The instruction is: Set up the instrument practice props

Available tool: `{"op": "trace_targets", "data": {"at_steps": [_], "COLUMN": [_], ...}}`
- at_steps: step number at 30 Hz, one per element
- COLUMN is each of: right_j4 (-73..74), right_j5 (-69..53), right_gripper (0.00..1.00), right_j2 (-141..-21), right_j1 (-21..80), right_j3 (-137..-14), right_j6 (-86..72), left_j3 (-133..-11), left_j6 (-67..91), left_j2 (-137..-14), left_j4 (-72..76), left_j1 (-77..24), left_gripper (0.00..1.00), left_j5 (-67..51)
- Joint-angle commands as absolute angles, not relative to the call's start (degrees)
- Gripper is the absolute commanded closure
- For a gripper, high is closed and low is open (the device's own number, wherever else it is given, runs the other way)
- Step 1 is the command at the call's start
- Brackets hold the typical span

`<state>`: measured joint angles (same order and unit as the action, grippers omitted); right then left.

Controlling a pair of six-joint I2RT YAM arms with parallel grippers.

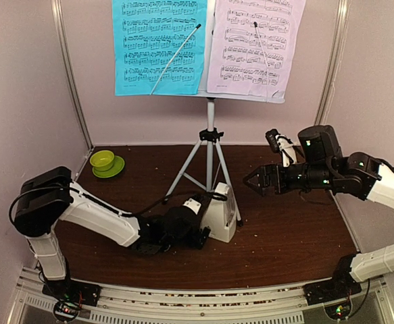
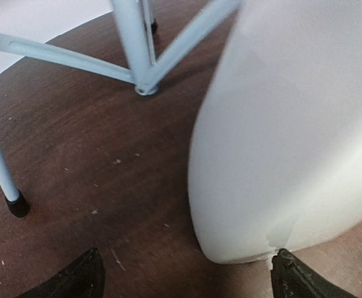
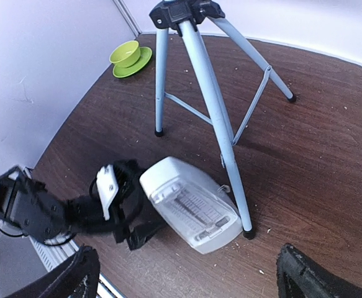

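Left gripper (image 2: 185, 254) is spread wide, with the metronome (image 2: 280, 136) just ahead by its right finger; whether they touch is unclear. Right gripper (image 3: 188, 251) hangs wide open, empty.

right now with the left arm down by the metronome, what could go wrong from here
1. The metronome sits close beside a tripod leg. Pushing it that way could knock the music stand and shake the pages.
2. The left fingers are open, low at the metronome's smooth, rounded shell. A grip there might slip or tip it over.
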<state>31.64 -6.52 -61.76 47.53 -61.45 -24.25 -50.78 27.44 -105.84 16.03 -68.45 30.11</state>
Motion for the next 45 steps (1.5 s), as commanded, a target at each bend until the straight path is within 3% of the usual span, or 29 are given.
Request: {"op": "trace_targets", "data": {"at_steps": [1, 4, 11, 14, 26, 45], "right_j4": [29.66, 29.67, 29.21, 27.43, 26.06, 29.79], "right_j5": [-9.4, -9.5, -10.44, -10.95, -10.05, -10.9], "right_gripper": [0.0, 0.0, 0.0, 0.0, 0.01, 0.16], "right_j2": [-61.83, -63.12, -68.09, -70.48, -80.04, -90.12], "right_j1": [47.33, 47.29, 47.35, 47.61, 48.18, 48.23], "right_j3": [-60.99, -61.52, -63.54, -64.06, -69.76, -78.24], "right_j6": [-21.24, -20.07, -19.97, -20.75, -20.07, -22.89], "left_j3": [-52.21, -51.36, -34.71, -32.25, -33.14, -39.98], "left_j6": [26.51, 25.68, 25.48, 26.1, 29.33, 23.21], "left_j2": [-105.34, -104.3, -99.07, -99.72, -109.83, -115.9], "left_j4": [20.82, 22.14, 49.52, 52.95, 63.17, 57.76], "left_j1": [-61.47, -58.91, -58.8, -60.04, -65.46, -66.27], "left_gripper": [0.05, 0.07, 0.09, 0.08, 0.02, 0.04], "left_j5": [24.52, 20.63, 5.53, 2.06, 9.39, 11.93]}}
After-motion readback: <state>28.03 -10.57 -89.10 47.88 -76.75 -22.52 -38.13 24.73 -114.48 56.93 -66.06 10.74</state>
